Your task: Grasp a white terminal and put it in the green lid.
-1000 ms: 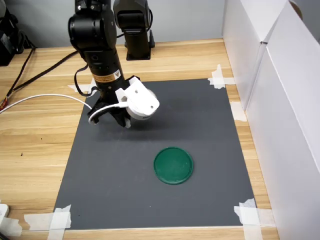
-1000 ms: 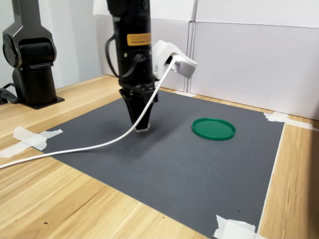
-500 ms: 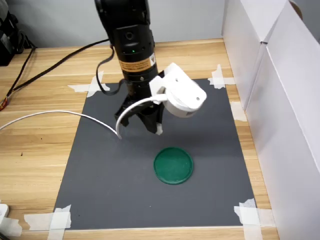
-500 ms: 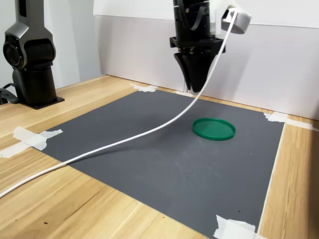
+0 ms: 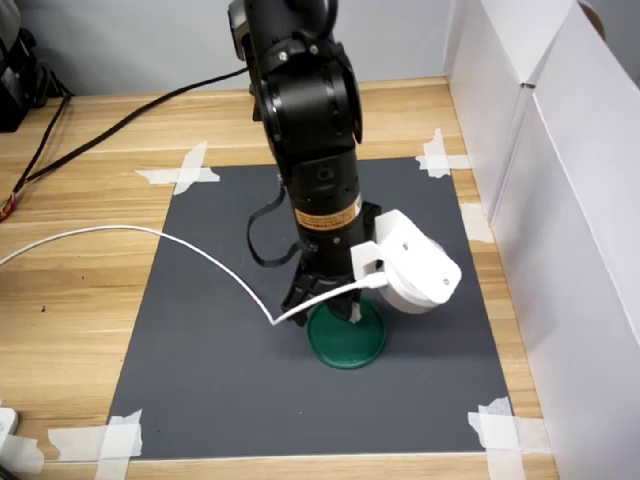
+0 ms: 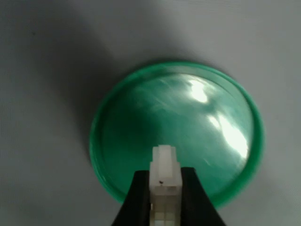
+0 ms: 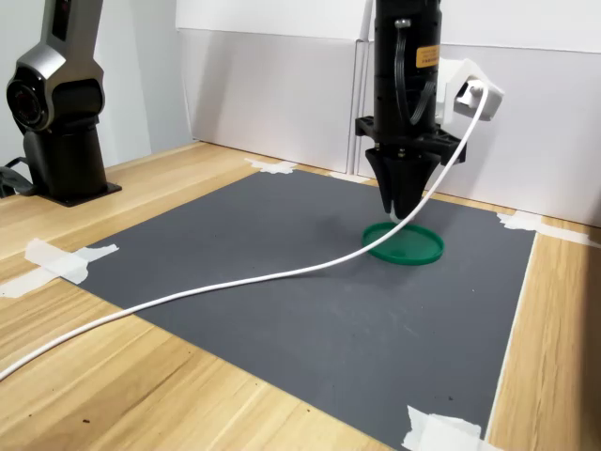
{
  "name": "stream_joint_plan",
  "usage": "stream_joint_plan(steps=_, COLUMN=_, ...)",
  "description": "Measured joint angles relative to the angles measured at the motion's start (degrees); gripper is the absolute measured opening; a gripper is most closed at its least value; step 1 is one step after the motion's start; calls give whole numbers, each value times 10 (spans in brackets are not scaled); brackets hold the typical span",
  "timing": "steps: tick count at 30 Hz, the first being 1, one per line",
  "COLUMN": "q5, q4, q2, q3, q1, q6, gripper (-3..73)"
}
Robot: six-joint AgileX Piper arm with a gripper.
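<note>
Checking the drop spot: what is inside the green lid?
In the wrist view, the green lid shows only bare glossy floor; the white terminal in the end effector hides a strip.

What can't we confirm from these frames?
- Height of the white terminal above the green lid: the wrist view looks straight down; gripper tips are too small in the second exterior view.
- Terminal in the first exterior view: arm and camera housing hide all but its tip.
- Terminal's gripped end: cut off in the wrist view.
</note>
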Motion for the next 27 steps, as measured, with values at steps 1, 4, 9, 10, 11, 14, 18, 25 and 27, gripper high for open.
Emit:
stream_joint_plan(steps=1, q5=-3, q4=-2, q2=2, q3=0, q1=0, q6=0, gripper=100)
stream_joint_plan(steps=4, q5=-10, q4=-8, q2=4, q3=0, q1=1, q6=0, gripper=100)
stream_joint_plan(steps=9, q5=-12, q4=-11, q2=6, q3=-1, q1=1, q6=0, gripper=144)
stream_joint_plan(steps=10, q5=-12, q4=-11, q2=6, q3=-1, q1=1, q6=0, gripper=168)
stream_joint_plan(steps=11, q5=-12, q4=-11, q2=6, q3=-1, q1=1, q6=0, gripper=199)
stream_joint_plan(steps=14, q5=-12, q4=-11, q2=7, q3=-1, q1=1, q6=0, gripper=323)
stream_joint_plan(steps=18, q5=-29, q4=-13, q2=1, q3=7, q1=1, q6=0, gripper=471)
stream_joint_plan(steps=25, q5=-91, q4=-13, q2=-95, q3=99, q1=1, q6=0, gripper=519)
stream_joint_plan(steps=27, q5=-107, q4=-12, q2=-133, q3=134, q1=1, q6=0, gripper=493)
